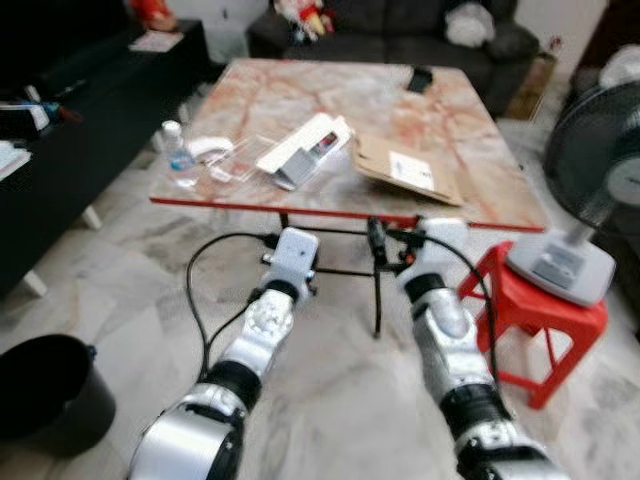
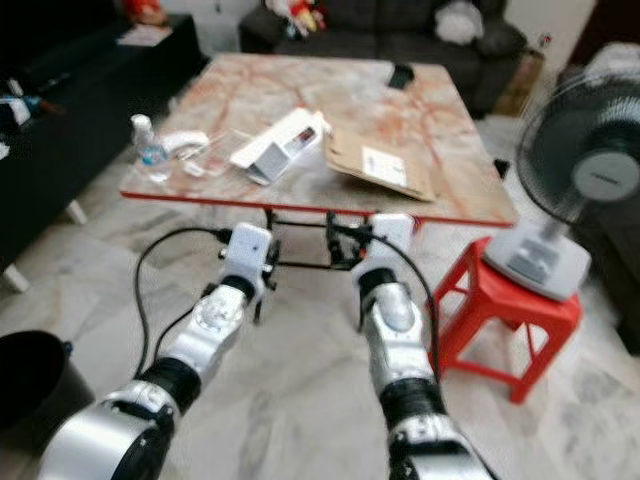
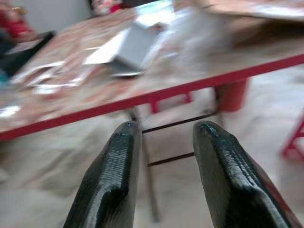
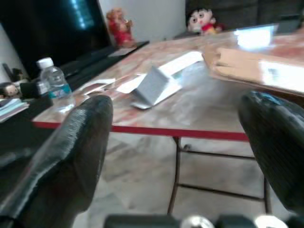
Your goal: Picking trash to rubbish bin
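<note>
Marble-patterned bench (image 1: 400, 110) top, red rim, thin black metal legs under it. Views are soft, left wrist one badly smeared, so small litter is hard to read. Trash sits on the near half of the top: clear plastic bottle (image 1: 178, 153) with white cap at the corner, crumpled clear wrappers (image 1: 232, 160) beside it, white box (image 1: 303, 150) tilted open, flat brown cardboard (image 1: 402, 168) with a white label near the front edge. Black bin (image 1: 45, 395) on the tiled floor at far left, cut off by the frame, well apart from the bench. Left gripper (image 3: 166, 137) a little above table height before the front edge, fingers parted, holding nothing. Right gripper (image 4: 175, 142) also before the edge, higher up, fingers spread wide, empty. Red stool (image 1: 530, 310) with a fan (image 1: 590, 190) on it crowds the right side; open floor between the arms and bin.
</note>
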Robot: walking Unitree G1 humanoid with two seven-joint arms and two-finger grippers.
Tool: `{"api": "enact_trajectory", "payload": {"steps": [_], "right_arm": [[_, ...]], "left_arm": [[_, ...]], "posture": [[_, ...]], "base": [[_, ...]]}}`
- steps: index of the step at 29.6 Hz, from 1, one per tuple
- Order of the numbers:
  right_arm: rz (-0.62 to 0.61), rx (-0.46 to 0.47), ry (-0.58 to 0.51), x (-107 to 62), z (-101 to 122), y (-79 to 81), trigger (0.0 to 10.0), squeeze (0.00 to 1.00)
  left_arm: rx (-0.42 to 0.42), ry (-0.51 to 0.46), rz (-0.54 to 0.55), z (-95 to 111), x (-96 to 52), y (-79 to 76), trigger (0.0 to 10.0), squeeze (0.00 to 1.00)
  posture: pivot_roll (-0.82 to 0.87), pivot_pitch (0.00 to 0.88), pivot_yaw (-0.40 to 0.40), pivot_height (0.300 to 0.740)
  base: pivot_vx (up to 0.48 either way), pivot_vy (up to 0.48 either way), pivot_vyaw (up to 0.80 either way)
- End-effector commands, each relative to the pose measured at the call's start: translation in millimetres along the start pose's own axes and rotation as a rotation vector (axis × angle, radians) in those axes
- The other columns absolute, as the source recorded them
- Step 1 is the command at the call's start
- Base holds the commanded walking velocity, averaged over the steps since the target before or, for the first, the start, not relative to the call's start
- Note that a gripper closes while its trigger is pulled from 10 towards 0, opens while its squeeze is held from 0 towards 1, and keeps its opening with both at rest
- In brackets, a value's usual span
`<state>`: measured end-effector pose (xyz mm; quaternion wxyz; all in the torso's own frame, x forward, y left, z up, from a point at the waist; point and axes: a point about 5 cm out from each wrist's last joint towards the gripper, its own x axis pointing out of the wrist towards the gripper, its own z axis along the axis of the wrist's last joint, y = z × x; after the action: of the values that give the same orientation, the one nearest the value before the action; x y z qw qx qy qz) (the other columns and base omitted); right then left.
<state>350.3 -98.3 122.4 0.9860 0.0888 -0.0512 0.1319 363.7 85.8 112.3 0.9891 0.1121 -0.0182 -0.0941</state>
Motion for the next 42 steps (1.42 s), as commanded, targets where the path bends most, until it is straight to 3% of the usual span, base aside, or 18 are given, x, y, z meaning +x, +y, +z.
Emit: {"api": "enact_trajectory", "payload": {"steps": [1, 15, 19, 42], "right_arm": [[-0.035, 0.001, -0.017, -0.8, 5.9, -12.9, 10.0, 0.0], [-0.022, 0.004, -0.033, -1.6, 6.3, -9.3, 10.0, 0.0], [-0.007, -0.046, -0.047, -1.8, 8.0, -7.1, 10.0, 0.0], [-0.017, -0.013, -0.056, -2.6, 8.3, -9.1, 10.0, 0.0]], "left_arm": [[0.002, -0.025, -0.032, 6.8, 1.5, -12.3, 10.0, 0.0], [0.032, -0.054, -0.038, 11.5, 2.2, -13.1, 10.0, 0.0], [0.036, -0.062, -0.037, 13.1, 2.6, -13.2, 10.0, 0.0], [0.048, -0.086, -0.032, 18.6, 4.2, -13.5, 10.0, 0.0]], "posture": [[-0.15, 0.016, -0.013, 0.74], [-0.15, 0.003, -0.016, 0.74], [-0.15, 0.0, -0.015, 0.74], [-0.15, 0.0, -0.022, 0.74]], "base": [[0.368, 0.0, 0.0], [0.367, 0.0, -0.17], [0.364, 0.0, 0.0], [0.367, 0.0, 0.08]]}}
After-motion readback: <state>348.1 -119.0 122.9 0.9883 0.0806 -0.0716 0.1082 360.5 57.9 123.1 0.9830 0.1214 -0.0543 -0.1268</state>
